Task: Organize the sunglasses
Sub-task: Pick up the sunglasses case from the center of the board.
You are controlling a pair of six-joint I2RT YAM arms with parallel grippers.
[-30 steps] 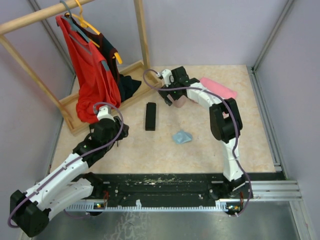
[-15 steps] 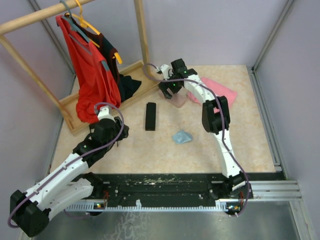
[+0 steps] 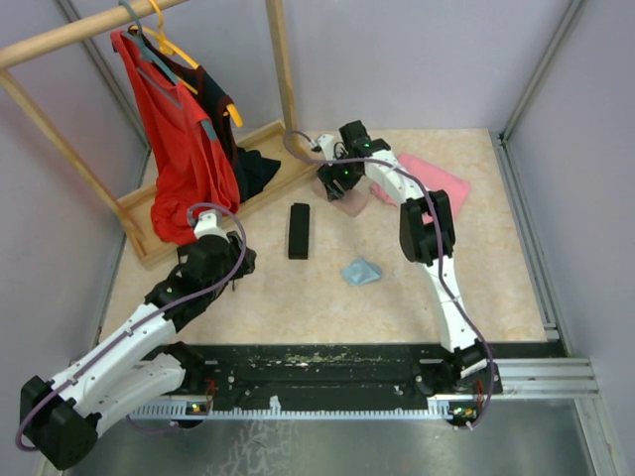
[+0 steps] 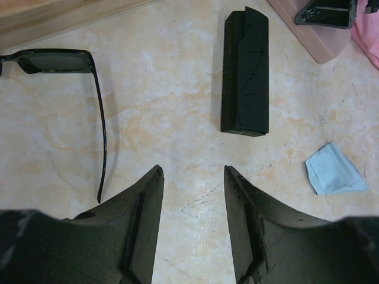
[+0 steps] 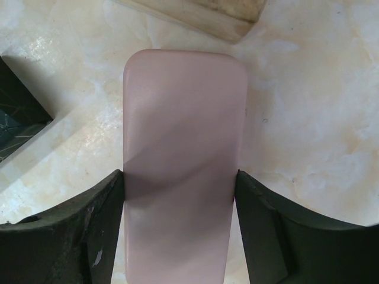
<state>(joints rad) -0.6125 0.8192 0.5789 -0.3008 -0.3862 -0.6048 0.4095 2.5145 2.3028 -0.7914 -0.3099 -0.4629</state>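
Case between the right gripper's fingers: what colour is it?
The case is pale pink; right wrist view shows it best.

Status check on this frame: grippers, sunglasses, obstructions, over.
Left gripper open, empty. Right gripper clamped on pink case. Black sunglasses unfolded on table, untouched. Nothing blocking them.

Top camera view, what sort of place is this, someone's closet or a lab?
Most likely a lab test cell staged as a closet corner: metal frame posts on plain walls, two robot arms bolted along the near edge, and a wooden clothes rack holding a red garment.
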